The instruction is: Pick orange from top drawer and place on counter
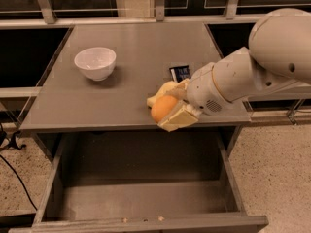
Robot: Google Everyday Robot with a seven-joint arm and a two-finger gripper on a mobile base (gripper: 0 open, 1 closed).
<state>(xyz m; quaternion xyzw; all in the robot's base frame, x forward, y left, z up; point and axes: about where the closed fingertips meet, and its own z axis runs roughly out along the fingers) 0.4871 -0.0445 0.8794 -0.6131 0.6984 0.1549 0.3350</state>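
My gripper (171,106) is shut on the orange (163,108), a small round orange fruit. It holds the fruit in the air over the front edge of the counter (97,101), right of the middle. The top drawer (141,198) stands pulled out below; its grey bottom shows nothing inside. The white arm comes in from the right and covers part of the counter's right edge.
A white bowl (95,62) sits at the counter's left. A pale yellow sponge (163,89) lies right behind the orange, partly hidden by it. A small dark packet (181,73) lies behind the sponge. Rails run along the back.
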